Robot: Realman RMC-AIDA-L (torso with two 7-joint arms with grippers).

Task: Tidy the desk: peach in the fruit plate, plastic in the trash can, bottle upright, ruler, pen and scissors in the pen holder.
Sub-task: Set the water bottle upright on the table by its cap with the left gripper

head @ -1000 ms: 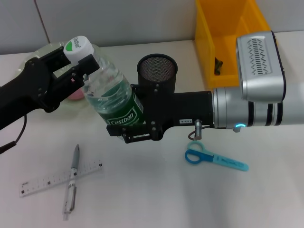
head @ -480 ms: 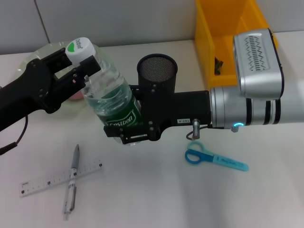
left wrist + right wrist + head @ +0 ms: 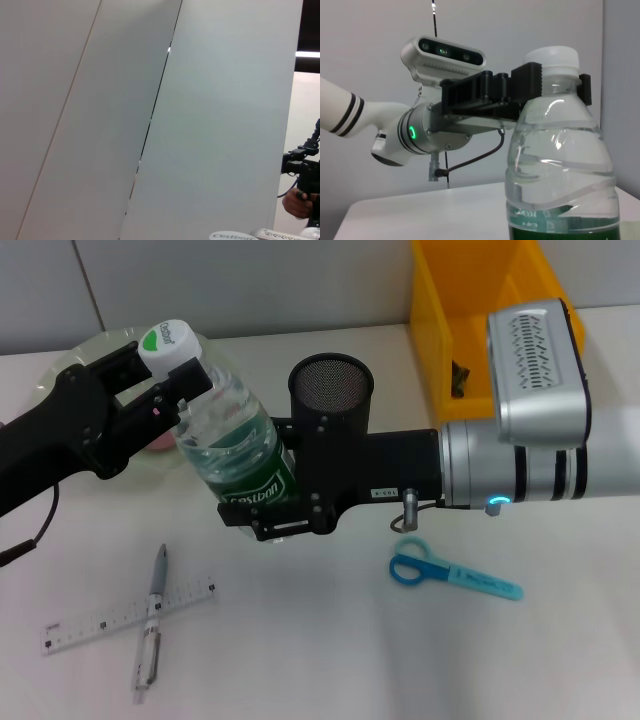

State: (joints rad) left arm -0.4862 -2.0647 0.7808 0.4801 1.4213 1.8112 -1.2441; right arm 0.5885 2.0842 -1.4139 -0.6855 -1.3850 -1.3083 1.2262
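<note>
One bottle (image 3: 233, 445) tipped slightly more upright, two tools gripping it

bottle (image 3: 232, 445): left of pen holder (image 3: 331, 390)
scissors (image 3: 455, 574): right of pen (image 3: 152, 622), which crosses ruler (image 3: 128, 616)

— How is the desk (image 3: 330, 660) seen?
— From above and in front, by the head view.
— And the wrists?
— The bottle (image 3: 560, 165) is viewed closely side-on by the right; a wall (image 3: 150, 120) is faced by the left. The bottle (image 3: 232, 445) is shared.
</note>
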